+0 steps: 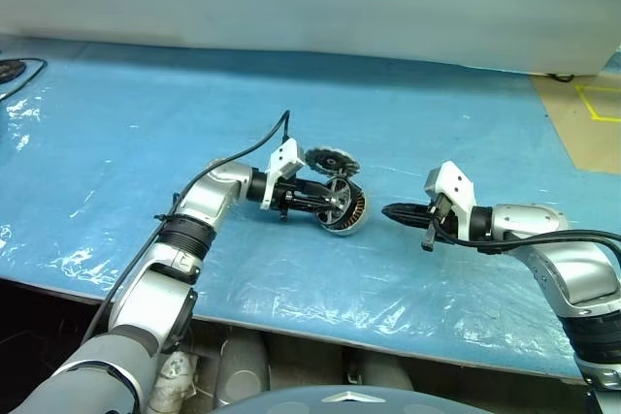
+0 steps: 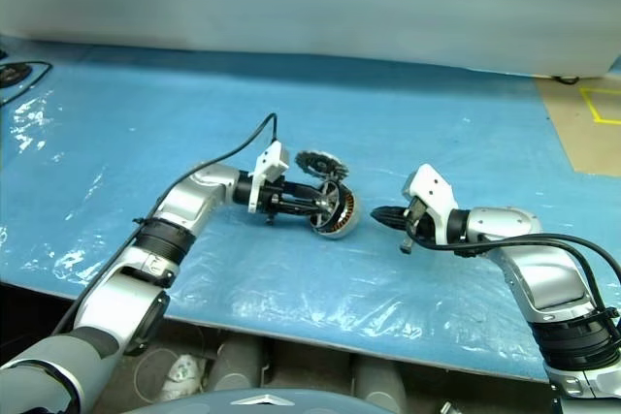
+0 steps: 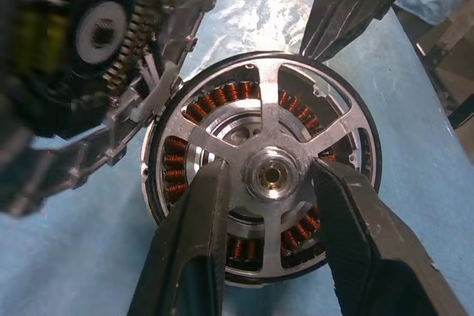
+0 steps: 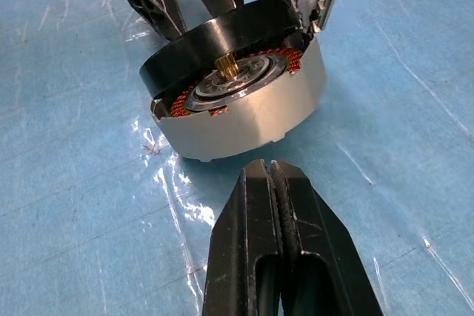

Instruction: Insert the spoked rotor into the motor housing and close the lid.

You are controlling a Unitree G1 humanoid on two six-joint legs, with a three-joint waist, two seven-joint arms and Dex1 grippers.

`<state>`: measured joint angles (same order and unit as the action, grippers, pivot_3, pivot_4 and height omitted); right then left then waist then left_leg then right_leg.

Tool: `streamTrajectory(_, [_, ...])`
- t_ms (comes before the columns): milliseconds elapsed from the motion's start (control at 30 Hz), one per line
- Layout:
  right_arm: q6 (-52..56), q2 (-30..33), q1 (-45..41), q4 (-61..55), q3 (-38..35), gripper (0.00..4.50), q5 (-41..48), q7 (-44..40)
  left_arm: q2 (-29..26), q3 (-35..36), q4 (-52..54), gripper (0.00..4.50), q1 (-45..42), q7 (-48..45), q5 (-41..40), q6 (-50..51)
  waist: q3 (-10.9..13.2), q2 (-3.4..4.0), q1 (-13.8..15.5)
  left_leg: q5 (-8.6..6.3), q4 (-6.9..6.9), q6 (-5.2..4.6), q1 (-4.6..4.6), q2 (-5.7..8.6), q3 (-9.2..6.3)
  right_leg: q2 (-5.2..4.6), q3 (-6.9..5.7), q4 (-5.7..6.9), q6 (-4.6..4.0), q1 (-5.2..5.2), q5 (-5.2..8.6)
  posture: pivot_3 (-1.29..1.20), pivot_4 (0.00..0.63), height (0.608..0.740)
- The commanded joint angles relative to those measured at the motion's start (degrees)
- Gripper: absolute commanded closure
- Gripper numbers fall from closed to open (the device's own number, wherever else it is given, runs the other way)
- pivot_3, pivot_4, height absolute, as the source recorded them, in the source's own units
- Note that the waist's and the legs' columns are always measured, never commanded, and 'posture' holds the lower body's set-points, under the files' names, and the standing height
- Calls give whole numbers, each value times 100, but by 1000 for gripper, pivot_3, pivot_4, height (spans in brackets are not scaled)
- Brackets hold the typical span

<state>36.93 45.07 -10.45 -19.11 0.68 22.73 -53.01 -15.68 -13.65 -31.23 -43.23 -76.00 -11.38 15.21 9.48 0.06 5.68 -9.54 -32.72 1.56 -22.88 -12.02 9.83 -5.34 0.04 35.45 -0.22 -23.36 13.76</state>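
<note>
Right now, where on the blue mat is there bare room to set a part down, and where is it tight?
Bare blue mat lies wide on the robot's left of the left gripper, and beyond the geared disc toward the wall. Crowded: the motor housing, held on edge by the left gripper, with the shut right gripper close beside it.

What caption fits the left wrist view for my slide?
Left claw grips the hub of the copper-wound housing above the blue sheet.
</note>
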Motion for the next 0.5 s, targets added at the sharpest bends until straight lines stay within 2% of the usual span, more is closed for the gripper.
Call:
streamTrajectory(33, [-28, 72, -16, -259, -173, 4500, 108, -5, -9, 6, -138, 2902, -23, 120, 73, 48, 0, 0, -1, 0, 0, 0, 1, 0, 0, 0, 0, 0, 0, 0, 0, 0, 150, 740])
streamTrajectory(100, [-49, 77, -30, -229, -157, 4500, 88, -6, -8, 54, -181, 3146, -77, 157, 58, 39, 0, 0, 0, 0, 0, 0, 2, 0, 0, 0, 0, 0, 0, 2, 0, 0, 150, 740])
streamTrajectory(233, [-82, 66, -95, -172, -109, 4500, 54, -2, 7, 175, -100, 3146, -126, 135, -108, 204, 0, 0, -2, -7, -2, 10, 4, 1, 0, -1, 2, -1, 0, 4, 0, 0, 150, 740])
streamTrajectory(500, [-173, 43, -153, -75, 12, 4500, -57, -15, 20, 134, -81, 422, -89, 247, -60, 188, 0, 0, 1, -9, -4, 14, -1, 1, 0, 0, 2, -4, 0, 3, 0, 0, 150, 740])
